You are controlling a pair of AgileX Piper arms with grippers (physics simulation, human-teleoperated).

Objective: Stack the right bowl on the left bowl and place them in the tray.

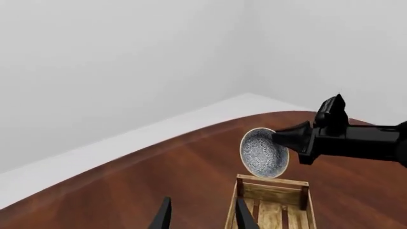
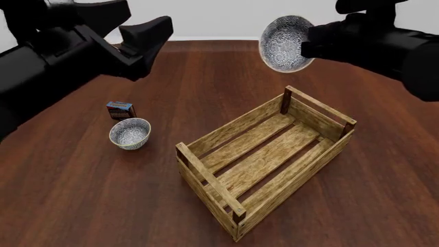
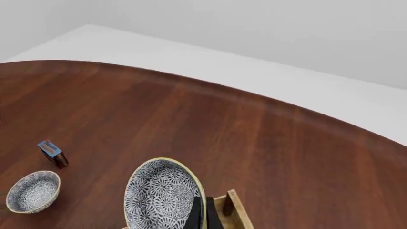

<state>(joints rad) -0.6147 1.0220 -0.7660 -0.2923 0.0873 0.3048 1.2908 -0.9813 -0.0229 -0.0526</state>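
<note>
One bowl, patterned blue-grey inside with a pale rim, hangs in the air at the upper middle-right of the front view, tipped on edge with its opening facing the camera, above the tray's far end. The other bowl, same pattern, sits upright on the counter at the left. The tray, a light-wood slatted crate with darker corner posts, lies diagonally at centre-right with nothing inside.
</note>
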